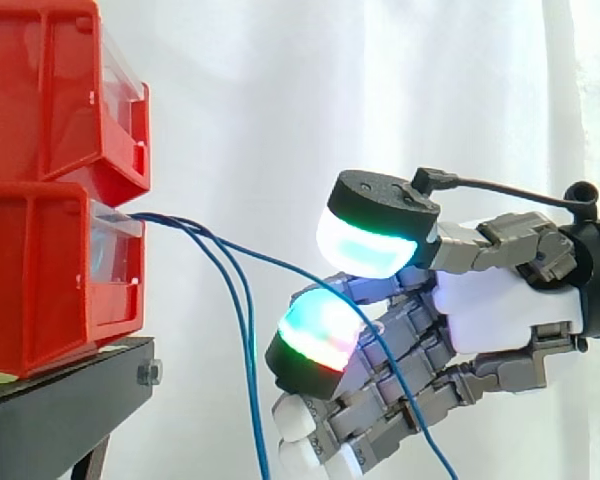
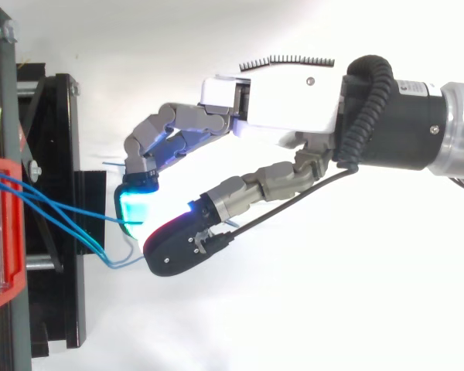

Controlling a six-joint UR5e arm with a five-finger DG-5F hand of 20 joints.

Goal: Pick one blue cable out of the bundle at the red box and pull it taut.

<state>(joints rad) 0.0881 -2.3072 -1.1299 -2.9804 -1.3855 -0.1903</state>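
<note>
White curtain point(image 1: 280, 100) hangs behind everything. At the left, two red bins point(image 1: 40, 100) are stacked on a black stand point(image 1: 60, 400).

From the side, the bundle point(image 1: 165, 220) of thin blue cables leaves the top of the lower bin point(image 1: 40, 290), just above its clear front panel. Two strands droop steeply and are cut off at the bottom edge. One blue cable point(image 1: 270, 258) runs out level to the hand point(image 1: 490, 300), well clear of the bins. It goes in between the glowing pads point(image 1: 320, 330) of the thumb above and one finger below. These two are still apart around it, and the other fingers are curled underneath. Past the pads the cable falls across the curled fingers and leaves the picture at the bottom. It sags slightly between bin and hand, so it is not taut.

From above, the arm reaches in from the right, with the hand point(image 2: 294, 108) out in front of the stand point(image 2: 62, 154). Here the blue cable point(image 2: 85, 216) ends at the cyan fingertip. A slack loop point(image 2: 112, 263) curls just below it, beside the dark thumb pad.

What the bins hold cannot be made out through the clear fronts. Where the cables begin inside the lower bin is hidden.
</note>
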